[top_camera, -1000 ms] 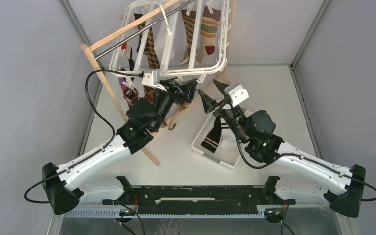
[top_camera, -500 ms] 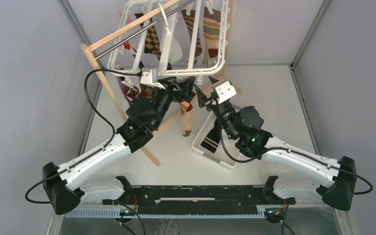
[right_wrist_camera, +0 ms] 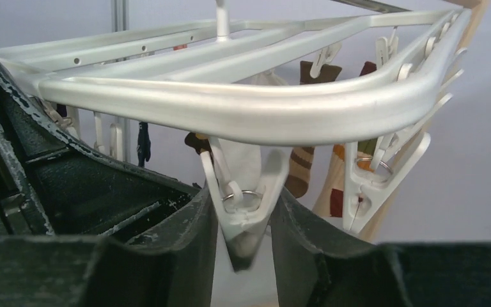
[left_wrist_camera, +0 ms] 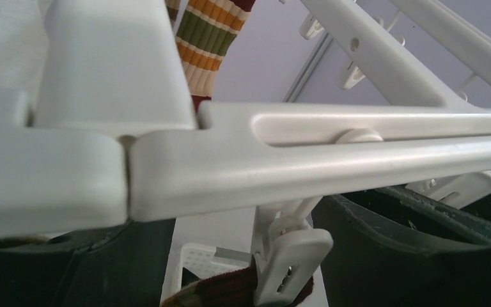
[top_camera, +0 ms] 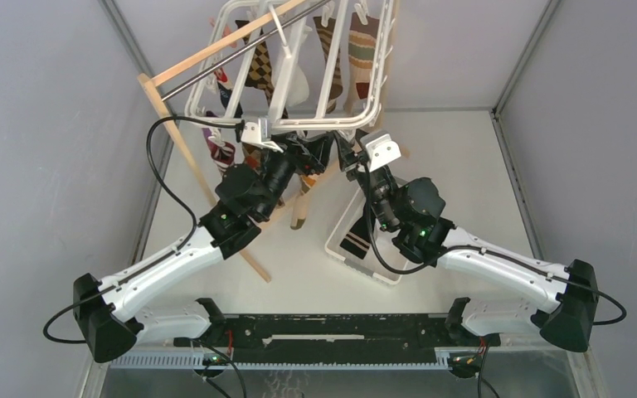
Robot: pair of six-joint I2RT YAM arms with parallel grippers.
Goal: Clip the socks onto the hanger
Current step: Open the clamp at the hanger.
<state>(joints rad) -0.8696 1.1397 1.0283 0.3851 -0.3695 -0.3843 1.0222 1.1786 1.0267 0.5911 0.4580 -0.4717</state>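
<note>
Top external view: slotted white plastic basket (top_camera: 379,274) on the bench (top_camera: 464,166) holds a black sock (top_camera: 355,239) with white stripes; soft striped socks (top_camera: 363,50) hang from the rounded white plastic hanger (right_wrist_camera: 230,109). Left claw (top_camera: 311,151) spread beneath its near rail; right claw (right_wrist_camera: 243,256) pinches a small white clip (right_wrist_camera: 246,211)

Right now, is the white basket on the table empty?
No, a black sock with white stripes lies inside the basket.
</note>
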